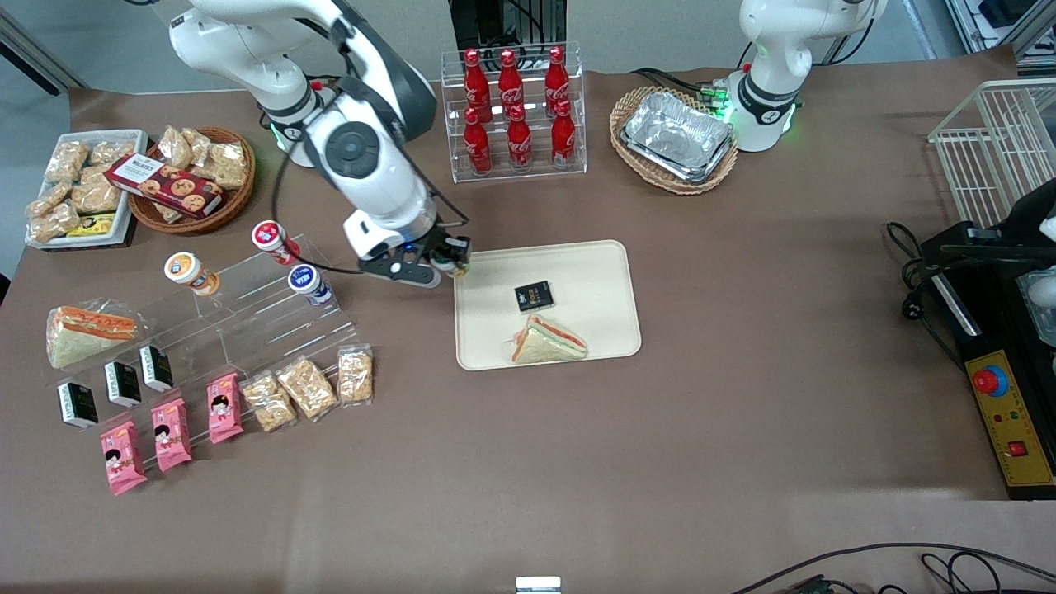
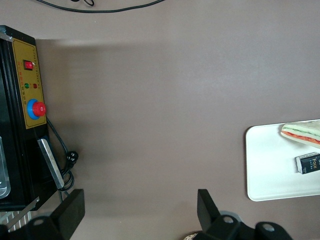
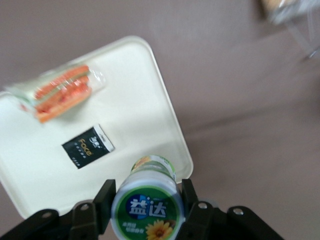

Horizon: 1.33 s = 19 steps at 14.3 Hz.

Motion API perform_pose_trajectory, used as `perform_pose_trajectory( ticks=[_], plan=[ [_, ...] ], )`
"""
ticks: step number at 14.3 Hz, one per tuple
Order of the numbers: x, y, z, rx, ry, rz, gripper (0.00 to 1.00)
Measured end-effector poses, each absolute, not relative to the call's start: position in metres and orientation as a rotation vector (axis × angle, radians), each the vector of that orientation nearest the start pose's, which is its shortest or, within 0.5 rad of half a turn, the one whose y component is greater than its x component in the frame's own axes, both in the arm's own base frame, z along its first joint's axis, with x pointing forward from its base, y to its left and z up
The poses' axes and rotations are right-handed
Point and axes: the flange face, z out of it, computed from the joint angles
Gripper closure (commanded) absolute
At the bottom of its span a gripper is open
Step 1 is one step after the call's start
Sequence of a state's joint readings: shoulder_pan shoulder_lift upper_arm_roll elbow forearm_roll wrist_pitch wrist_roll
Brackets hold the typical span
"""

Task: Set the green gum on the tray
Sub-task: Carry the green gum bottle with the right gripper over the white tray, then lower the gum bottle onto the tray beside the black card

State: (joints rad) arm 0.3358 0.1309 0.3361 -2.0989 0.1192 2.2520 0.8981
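Note:
My right gripper [image 1: 450, 260] is shut on the green gum [image 3: 148, 205], a small jar with a green-rimmed white lid and yellowish-green body, also seen in the front view [image 1: 453, 262]. I hold it in the air over the corner of the cream-beige tray [image 1: 594, 272] nearest the working arm. In the right wrist view the tray [image 3: 145, 115] lies below the jar. A wrapped sandwich [image 1: 548, 341] and a small black packet [image 1: 534, 295] lie on the tray.
A clear stepped stand [image 1: 247, 305] holds an orange-lidded jar [image 1: 188, 271], a red-lidded jar [image 1: 272, 239] and a blue-lidded jar [image 1: 308, 282]. Snack packs [image 1: 307, 388] lie nearer the front camera. A cola bottle rack [image 1: 513, 111] and a basket of foil trays [image 1: 675, 136] stand farther back.

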Motion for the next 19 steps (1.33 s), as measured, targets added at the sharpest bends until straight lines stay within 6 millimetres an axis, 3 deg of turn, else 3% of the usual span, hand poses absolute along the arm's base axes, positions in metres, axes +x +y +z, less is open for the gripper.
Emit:
perform_pose_trajectory(
  ticks=[4,8,9,10,11,12,19],
  plan=[
    [0.410,0.384,0.297,-2.970,0.546,0.076,0.93],
    [0.396,0.401,0.251,-2.987,0.593,0.017,0.92],
    [0.393,0.403,0.243,-2.993,0.603,0.000,0.77],
    [0.392,0.405,0.235,-2.998,0.611,-0.019,0.51],
    [0.391,0.407,0.236,-2.995,0.617,-0.046,0.10],
    [0.390,0.408,0.235,-2.997,0.623,-0.060,0.00],
    [0.389,0.406,0.219,-3.010,0.637,-0.040,0.00]
  ],
)
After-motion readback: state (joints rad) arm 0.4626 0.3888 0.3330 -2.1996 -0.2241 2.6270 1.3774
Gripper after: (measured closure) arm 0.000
